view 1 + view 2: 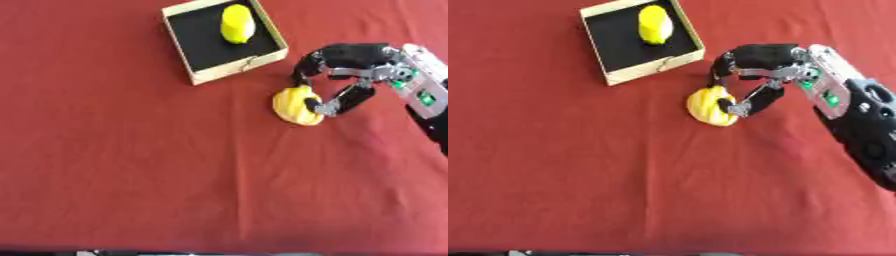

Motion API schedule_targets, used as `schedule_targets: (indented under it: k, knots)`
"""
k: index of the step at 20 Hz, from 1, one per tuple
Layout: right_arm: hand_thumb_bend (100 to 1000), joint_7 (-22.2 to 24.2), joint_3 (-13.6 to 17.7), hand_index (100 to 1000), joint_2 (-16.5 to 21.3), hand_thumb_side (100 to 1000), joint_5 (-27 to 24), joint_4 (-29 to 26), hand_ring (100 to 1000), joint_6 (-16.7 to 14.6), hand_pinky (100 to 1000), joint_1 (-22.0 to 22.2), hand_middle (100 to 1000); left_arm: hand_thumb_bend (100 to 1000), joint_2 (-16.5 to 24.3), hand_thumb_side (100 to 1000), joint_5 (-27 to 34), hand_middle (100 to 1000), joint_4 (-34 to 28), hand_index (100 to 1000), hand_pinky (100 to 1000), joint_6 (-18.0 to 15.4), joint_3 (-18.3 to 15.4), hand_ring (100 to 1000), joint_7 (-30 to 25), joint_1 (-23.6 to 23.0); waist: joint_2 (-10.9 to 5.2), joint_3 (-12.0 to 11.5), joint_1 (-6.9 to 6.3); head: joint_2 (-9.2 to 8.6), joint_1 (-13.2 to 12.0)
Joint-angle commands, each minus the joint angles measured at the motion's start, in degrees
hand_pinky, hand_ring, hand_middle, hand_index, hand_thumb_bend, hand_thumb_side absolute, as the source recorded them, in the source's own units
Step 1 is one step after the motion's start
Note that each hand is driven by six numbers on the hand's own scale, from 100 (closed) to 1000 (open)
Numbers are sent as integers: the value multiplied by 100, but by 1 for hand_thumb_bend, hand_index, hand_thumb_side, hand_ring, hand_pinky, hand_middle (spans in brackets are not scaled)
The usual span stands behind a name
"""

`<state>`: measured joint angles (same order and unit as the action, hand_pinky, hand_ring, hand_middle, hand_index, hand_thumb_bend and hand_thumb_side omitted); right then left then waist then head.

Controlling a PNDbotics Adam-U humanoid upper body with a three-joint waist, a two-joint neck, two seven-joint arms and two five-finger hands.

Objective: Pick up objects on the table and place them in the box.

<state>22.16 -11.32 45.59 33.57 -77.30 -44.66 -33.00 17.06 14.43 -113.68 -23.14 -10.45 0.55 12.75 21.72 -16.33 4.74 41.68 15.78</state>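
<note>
- Red cloth covers the whole worktop.
- The right arm comes in from the right side. It is black and silver, with small green lights.
- The box sits near the top, a bit left of the middle. It has pale walls and a black floor.
- The right hand is just below and right of the box. Its fingers and thumb curl around the fruit and touch it on its right side.
- The fruit is yellow and lumpy. It lies on the cloth, near the box's lower right corner but outside it.
- A smaller yellow thing already lies inside the box, near its far wall.
</note>
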Motion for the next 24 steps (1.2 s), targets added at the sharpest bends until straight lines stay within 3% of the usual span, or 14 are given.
schedule_targets:
  k: [1, 7, 11, 16, 17, 18, 24]
  knots:
    - [100, 356, 49, 597, 81, 265, 233, 152, 687, -686, 620, -38, 400, 126, 56, 723, 16, 761, -91, 854, 874, -2, -10, 783, -30, 76, -77, 4, -29, -95, 63]
    - [100, -83, 53, 469, 54, 246, -14, 191, 640, -544, 587, 30, 302, 125, 57, 722, 31, 762, -91, 853, 874, 1, -11, 784, -33, 82, -92, 20, -45, -106, 14]
    - [100, -141, 226, 440, 160, 227, -623, -248, 623, -369, 574, 78, 278, 125, 67, 722, 32, 762, -91, 853, 874, 6, -11, 784, -30, 71, -111, 68, -55, -90, -46]
    - [100, 103, 496, 425, 326, 206, -1586, -875, 618, -64, 571, 12, 263, 126, 76, 721, 34, 763, -91, 852, 874, 16, -11, 785, -32, 52, -139, 114, -60, -75, -78]
    - [100, 152, 556, 422, 345, 281, -1765, -957, 616, 3, 570, -49, 263, 126, 79, 721, 36, 763, -91, 852, 874, 17, -9, 785, -34, 49, -149, 124, -61, -73, -85]
    - [100, 203, 607, 421, 364, 202, -1934, -1020, 614, 70, 569, -119, 260, 126, 82, 721, 37, 763, -91, 852, 873, 17, -9, 785, -34, 48, -157, 130, -61, -71, -91]
    - [100, 568, 632, 426, 344, 199, -2564, -801, 609, 377, 564, -908, 263, 125, 110, 719, 48, 764, -91, 852, 873, 15, 5, 786, -44, 42, -201, 124, -42, -39, -85]
